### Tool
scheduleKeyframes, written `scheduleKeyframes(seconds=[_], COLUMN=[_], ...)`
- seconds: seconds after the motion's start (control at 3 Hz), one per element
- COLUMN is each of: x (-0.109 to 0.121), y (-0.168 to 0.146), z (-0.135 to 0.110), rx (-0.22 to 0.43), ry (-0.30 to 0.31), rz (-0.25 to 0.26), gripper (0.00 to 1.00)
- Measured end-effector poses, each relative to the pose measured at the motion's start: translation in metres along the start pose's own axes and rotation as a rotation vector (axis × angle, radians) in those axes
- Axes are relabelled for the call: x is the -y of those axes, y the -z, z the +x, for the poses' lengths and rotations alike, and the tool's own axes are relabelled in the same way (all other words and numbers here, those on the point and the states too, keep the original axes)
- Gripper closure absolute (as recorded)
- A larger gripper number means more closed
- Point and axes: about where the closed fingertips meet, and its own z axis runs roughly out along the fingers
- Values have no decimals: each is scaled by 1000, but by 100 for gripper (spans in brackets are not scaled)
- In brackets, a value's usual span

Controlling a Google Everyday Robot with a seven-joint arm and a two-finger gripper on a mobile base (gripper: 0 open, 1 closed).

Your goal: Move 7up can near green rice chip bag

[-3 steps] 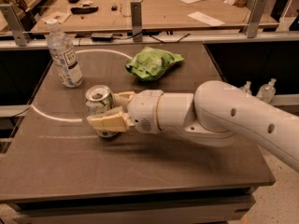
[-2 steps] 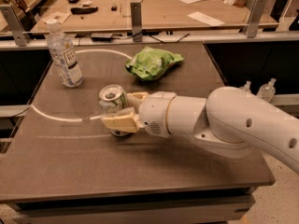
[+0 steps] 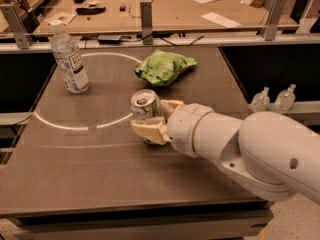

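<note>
Clear water bottle (image 3: 70, 59) w/ white label & cap stands upright at far-left of dark table (image 3: 100, 184), close to a white curved line (image 3: 65, 126) marked on the top. Behind: wooden bench (image 3: 165, 9) w/ paper sheets (image 3: 220, 20) at right, small dark items (image 3: 90, 9) at left, metal post (image 3: 146, 16) at front edge. Two small clear bottles (image 3: 260, 100) sit side by side, right of table.

Lab: workbenches (image 3: 165, 11) behind, robot hand (image 3: 149, 116) over marked table (image 3: 100, 174).
</note>
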Motion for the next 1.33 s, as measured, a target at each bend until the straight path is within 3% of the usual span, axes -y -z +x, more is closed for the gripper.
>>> scheduleKeyframes(seconds=[0.67,1.0,1.33], x=[52,79,104], y=[27,30,24], z=[-9,-12,-11], rx=[14,43,87], ry=[13,14,4], rz=[252,324,354], gripper=[100,100,100])
